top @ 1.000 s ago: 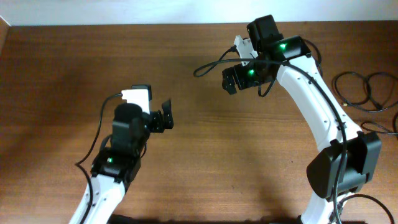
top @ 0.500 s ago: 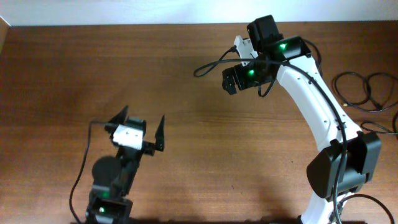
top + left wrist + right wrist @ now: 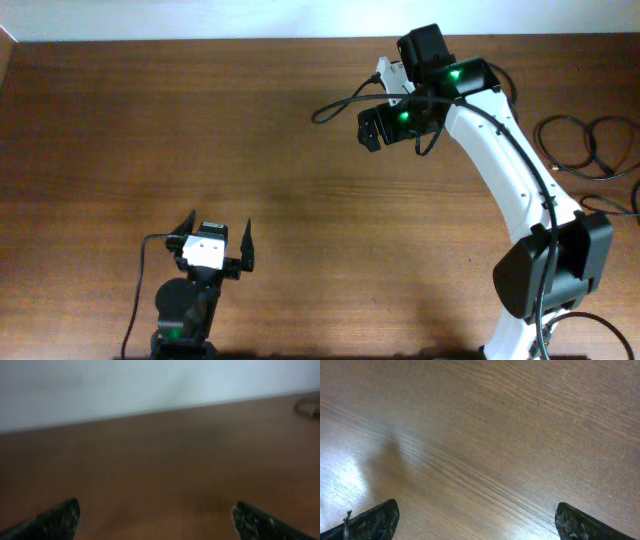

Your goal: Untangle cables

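I hold left gripper at the near edge, jaws apart, empty, drawn back since a second ago | open table between arms | cables looped at right edge, untouched | right gripper far side, jaws apart, empty, unmoved

table: wood, visible grain, smooth, soft sheen
right arm: glossy white plastic shell, black plastic joints
cables: black, matt
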Robot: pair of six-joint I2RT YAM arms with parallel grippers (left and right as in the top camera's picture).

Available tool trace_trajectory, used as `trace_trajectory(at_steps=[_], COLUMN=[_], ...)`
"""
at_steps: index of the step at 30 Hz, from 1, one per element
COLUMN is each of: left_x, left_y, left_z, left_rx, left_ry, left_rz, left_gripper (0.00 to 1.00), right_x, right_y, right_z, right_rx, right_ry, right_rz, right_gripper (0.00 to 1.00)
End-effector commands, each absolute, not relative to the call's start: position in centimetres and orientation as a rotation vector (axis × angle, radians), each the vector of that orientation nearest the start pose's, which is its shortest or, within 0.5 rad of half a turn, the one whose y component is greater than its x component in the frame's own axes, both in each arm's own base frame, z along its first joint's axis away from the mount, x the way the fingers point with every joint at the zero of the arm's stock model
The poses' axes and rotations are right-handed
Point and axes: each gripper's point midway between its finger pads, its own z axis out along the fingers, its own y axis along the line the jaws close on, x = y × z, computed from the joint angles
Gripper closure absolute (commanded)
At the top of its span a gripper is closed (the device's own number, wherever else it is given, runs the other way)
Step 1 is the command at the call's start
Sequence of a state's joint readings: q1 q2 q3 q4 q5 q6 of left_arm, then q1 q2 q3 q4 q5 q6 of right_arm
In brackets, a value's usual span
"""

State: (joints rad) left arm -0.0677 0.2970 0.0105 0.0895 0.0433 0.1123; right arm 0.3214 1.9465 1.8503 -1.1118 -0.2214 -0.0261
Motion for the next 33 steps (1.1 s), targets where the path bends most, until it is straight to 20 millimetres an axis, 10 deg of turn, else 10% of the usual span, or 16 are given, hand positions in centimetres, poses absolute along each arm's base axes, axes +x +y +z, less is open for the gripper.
trace_trajectory(at_steps=[1, 19, 33], left_x=[25.2, 24.6, 24.6], left_y=[-1.4, -0.3, -0.3], left_z=[10.4, 15.7, 15.6], left_rx=[0.169, 0.123, 0.124], left_ry=[1.874, 1.645, 1.647], left_rz=[0.047, 0.103, 0.103], left_gripper=[0.01, 0.01, 0.01], right_x=[41.9, 41.9, 41.9], right_y=[17.8, 17.8, 17.8], right_z=[17.9, 17.9, 17.9], right_rx=[-0.542, -0.542, -0.542], right_ry=[2.713, 2.712, 2.713], right_rz=[0.37, 0.371, 0.37], right_gripper=[0.01, 0.01, 0.01])
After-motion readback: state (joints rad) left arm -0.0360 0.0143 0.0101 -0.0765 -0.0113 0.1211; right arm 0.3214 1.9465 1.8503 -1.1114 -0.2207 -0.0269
